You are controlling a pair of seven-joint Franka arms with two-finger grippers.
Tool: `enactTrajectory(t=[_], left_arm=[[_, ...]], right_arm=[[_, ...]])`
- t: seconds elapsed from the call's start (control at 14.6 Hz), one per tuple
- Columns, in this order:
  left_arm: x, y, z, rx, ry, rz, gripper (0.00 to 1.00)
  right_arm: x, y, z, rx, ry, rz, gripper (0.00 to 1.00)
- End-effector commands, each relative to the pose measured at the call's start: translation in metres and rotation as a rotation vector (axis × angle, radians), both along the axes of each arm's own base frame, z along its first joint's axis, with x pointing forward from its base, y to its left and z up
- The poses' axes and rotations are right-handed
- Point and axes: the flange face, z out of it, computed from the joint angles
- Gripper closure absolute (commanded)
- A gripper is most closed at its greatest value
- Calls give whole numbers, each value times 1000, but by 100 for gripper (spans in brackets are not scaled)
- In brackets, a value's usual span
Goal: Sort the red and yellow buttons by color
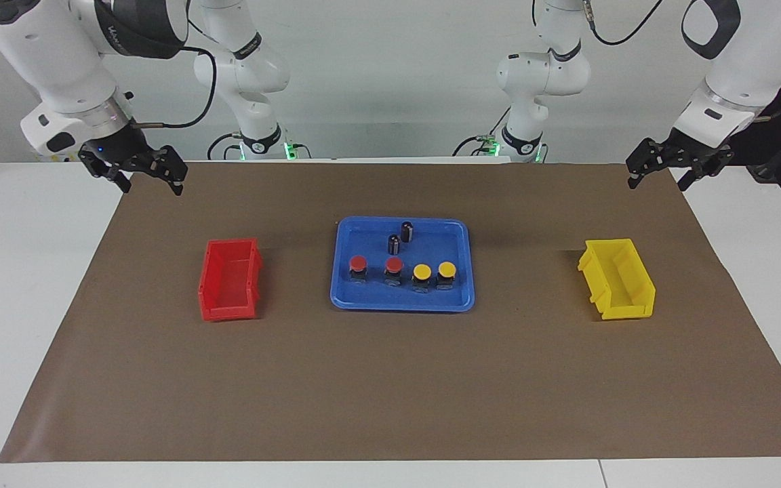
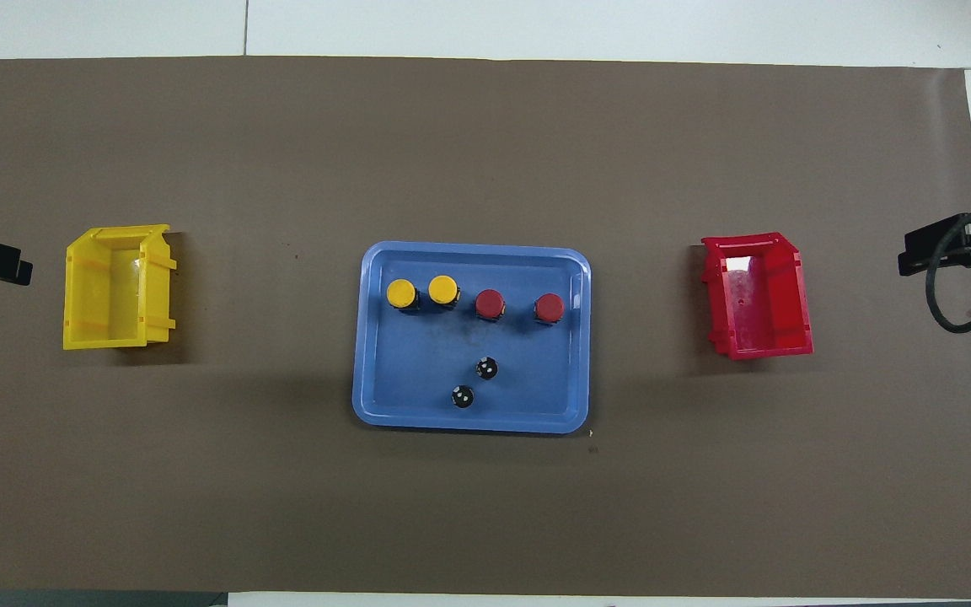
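Four buttons stand in a row in a blue tray [image 1: 363,302] at the middle of the table. Two have red caps [image 1: 358,263] [image 1: 394,265], toward the right arm's end. Two have yellow caps [image 1: 422,272] [image 1: 447,270], toward the left arm's end. The overhead view shows the red caps [image 2: 549,308] [image 2: 490,303] and the yellow caps [image 2: 443,291] [image 2: 401,294]. My right gripper [image 1: 150,179] is open and empty, in the air over the mat's side edge. My left gripper [image 1: 659,175] is open and empty over the opposite side edge. Both arms wait.
Two small black cylinders [image 1: 394,244] [image 1: 407,231] stand in the tray, nearer to the robots than the buttons. A red bin [image 1: 206,285] sits toward the right arm's end and a yellow bin [image 1: 641,279] toward the left arm's end. A brown mat [image 1: 390,386] covers the table.
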Motion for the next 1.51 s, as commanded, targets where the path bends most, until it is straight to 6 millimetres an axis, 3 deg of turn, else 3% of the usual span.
enactTrajectory(t=[0.0, 0.14, 0.21, 0.27, 0.34, 0.41, 0.55, 0.69, 0.76, 0.96, 1.17, 1.31, 1.44], left_arm=[[-9, 3, 3, 15, 3, -8, 0], [-10, 3, 4, 14, 4, -7, 0], [-9, 3, 3, 15, 5, -8, 0], [-9, 3, 3, 15, 4, -7, 0], [-9, 3, 3, 15, 5, -7, 0], [-9, 3, 3, 15, 5, -7, 0], [-9, 3, 3, 15, 5, -7, 0], [-9, 3, 3, 15, 7, -7, 0], [-9, 3, 3, 15, 5, -7, 0], [-9, 3, 3, 15, 5, -8, 0], [-9, 4, 3, 15, 5, -5, 0], [-9, 3, 3, 15, 5, -7, 0], [-9, 3, 3, 15, 5, -7, 0]], right_arm=[[3, 29, 0, 2, -35, 69, 0], [25, 69, -14, 27, -29, 29, 0], [33, 101, -18, 31, -30, 12, 0], [43, 152, -34, 19, -15, 20, 0], [51, 192, -42, 19, -27, 6, 0], [58, 221, -52, 32, -68, -31, 0], [57, 281, -114, 49, -117, 3, 0], [43, 301, -166, 57, -140, 8, 0], [31, 316, -181, 55, -134, 12, 0], [13, 335, -210, 55, -130, 24, 0], [-2, 334, -234, 26, -116, 51, 1], [-15, 345, -246, 1, -115, 100, 11], [-17, 343, -249, -10, -114, 110, 17]])
